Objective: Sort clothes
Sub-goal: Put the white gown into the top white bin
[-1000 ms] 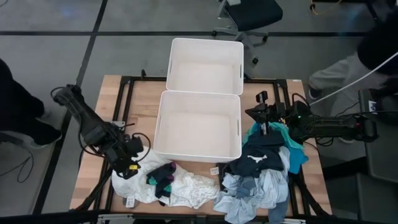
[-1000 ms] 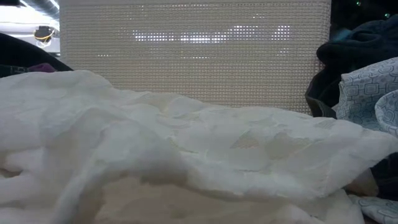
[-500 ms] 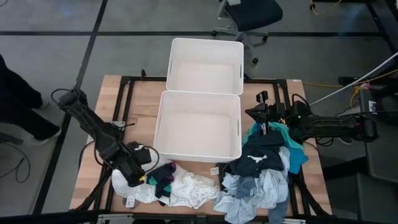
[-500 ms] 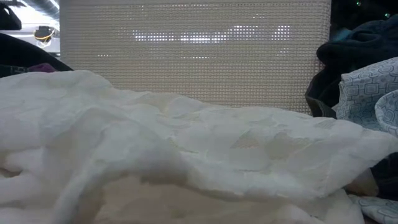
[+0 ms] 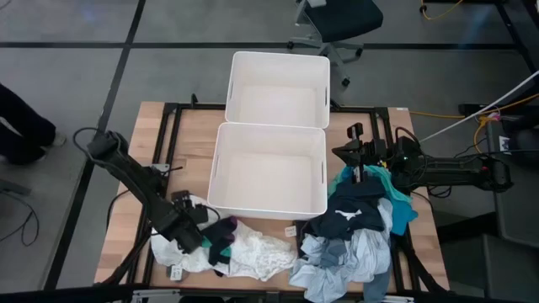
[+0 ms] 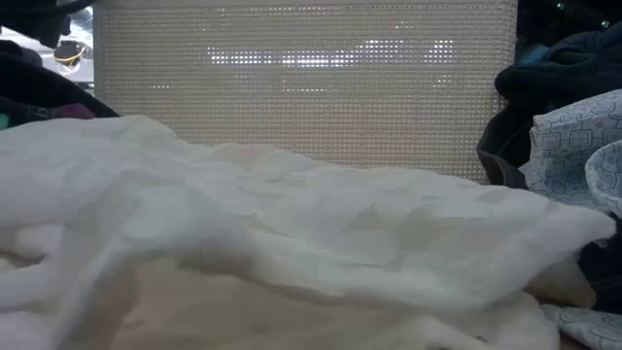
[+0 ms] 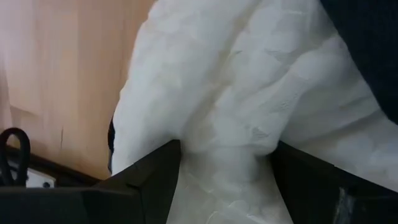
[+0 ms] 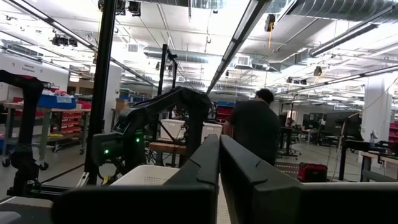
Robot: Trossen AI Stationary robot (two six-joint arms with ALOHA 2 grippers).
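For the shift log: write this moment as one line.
phase: reaching | left end effector: open, straddling white garment | right end effector: shut, idle beside near bin | bins: empty

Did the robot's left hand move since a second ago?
Yes. The left hand has come down toward the white garment, with only a little sideways movement.

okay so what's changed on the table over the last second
The left gripper has turned above the white garment and come down with open fingers astride it, and the garment shifted slightly. The right gripper stayed shut by the dark clothes pile. Both white bins stayed put.
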